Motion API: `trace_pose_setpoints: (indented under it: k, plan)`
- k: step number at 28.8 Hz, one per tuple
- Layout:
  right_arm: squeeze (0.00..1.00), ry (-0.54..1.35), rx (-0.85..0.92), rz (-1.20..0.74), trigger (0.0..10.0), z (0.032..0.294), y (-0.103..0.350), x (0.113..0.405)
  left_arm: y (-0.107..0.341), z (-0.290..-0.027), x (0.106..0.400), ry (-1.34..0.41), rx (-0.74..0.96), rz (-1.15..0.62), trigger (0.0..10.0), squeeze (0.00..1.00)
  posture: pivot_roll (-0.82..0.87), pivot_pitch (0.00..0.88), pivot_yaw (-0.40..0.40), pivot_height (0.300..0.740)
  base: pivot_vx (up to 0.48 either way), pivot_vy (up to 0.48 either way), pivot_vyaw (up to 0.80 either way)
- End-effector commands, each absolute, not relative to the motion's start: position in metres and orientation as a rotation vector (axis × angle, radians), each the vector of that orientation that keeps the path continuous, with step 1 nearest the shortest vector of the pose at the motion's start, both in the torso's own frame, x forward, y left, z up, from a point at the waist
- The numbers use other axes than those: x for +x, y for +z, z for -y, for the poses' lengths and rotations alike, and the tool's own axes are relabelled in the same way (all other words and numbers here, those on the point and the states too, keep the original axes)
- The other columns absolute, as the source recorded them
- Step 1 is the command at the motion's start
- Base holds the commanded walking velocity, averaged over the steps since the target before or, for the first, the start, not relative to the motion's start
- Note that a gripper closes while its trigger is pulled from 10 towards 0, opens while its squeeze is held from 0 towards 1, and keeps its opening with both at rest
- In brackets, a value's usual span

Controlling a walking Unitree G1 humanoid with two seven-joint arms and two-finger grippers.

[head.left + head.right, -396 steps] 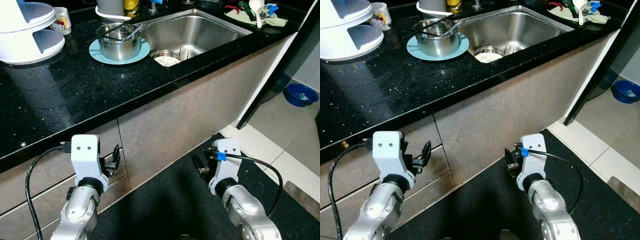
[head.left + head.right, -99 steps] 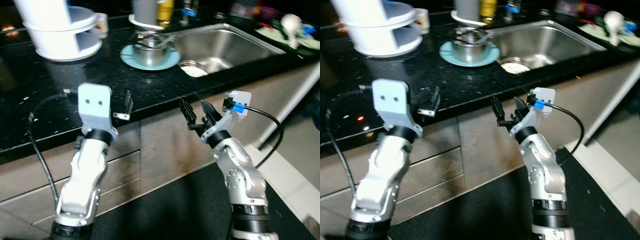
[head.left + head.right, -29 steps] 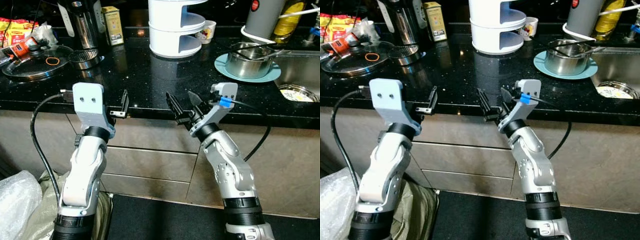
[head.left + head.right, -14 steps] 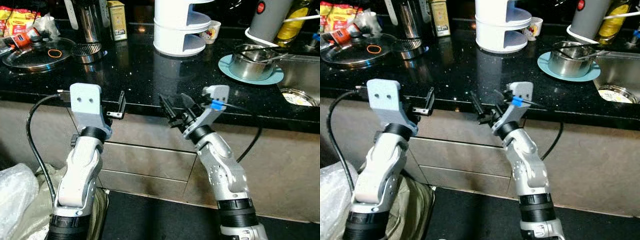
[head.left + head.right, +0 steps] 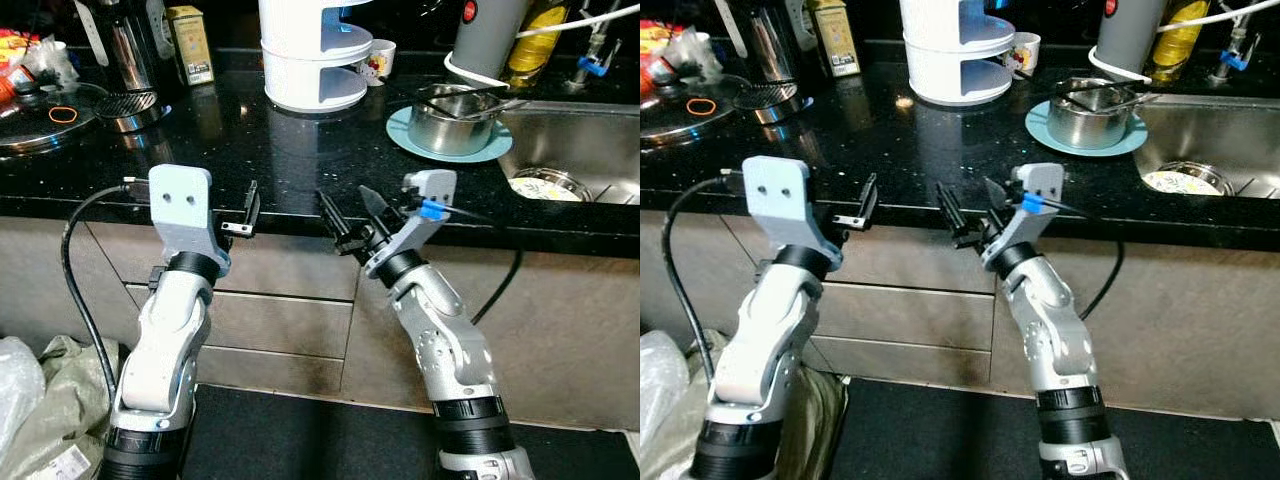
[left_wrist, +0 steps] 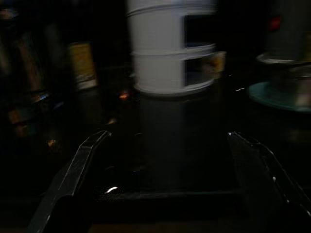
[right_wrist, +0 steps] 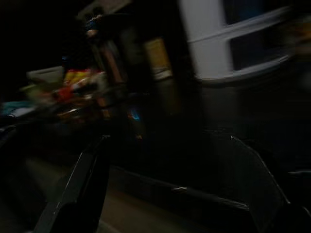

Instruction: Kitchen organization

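Black countertop [image 5: 230, 150], as I see it: white tiered container [image 5: 305, 55]; steel pot [image 5: 450, 110] on teal plate [image 5: 405, 130] beside sink [image 5: 580, 150]; yellow carton [image 5: 188, 45], print unreadable; mug [image 5: 380, 60] with cartoon picture. Left gripper [image 5: 250, 210] and right gripper [image 5: 350, 215] at the counter edge, fingers spread, holding nothing. No labels I can read.

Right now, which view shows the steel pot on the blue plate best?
Left eye view: the pot sits sharp and whole on the blue plate, utensils inside. The right eye view shows the same, nearly as well. The left wrist view catches only a dark blur of it at the edge; in the right wrist view I can't make it out.
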State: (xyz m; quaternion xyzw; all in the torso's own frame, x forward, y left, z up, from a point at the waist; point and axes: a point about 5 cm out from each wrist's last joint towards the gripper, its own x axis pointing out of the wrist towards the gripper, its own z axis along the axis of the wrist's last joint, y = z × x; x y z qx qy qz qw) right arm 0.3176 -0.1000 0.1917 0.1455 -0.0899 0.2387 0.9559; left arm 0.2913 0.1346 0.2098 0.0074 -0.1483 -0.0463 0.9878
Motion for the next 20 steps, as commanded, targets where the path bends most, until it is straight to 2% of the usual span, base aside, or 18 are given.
trace_pose_setpoints:
  k: [1,16,20]
  plan:
    - [0.00,0.476,0.303,0.187,10.0,0.0998,0.1910,0.3178,0.2092,-0.1367,0.2928,-0.090,0.023,0.292,10.0,0.00,0.05,0.000,-0.001,0.740,0.000,-0.311,0.00]
    - [0.00,0.482,0.297,0.188,10.0,0.1004,0.1914,0.3187,0.2073,-0.1362,0.2924,-0.084,0.016,0.293,10.0,0.00,0.04,0.000,-0.010,0.740,0.000,-0.304,0.00]
    - [0.00,0.482,0.295,0.188,10.0,0.1005,0.1911,0.3186,0.2061,-0.1374,0.2935,-0.068,0.006,0.284,10.0,0.00,0.04,0.000,-0.010,0.740,0.000,0.000,0.00]
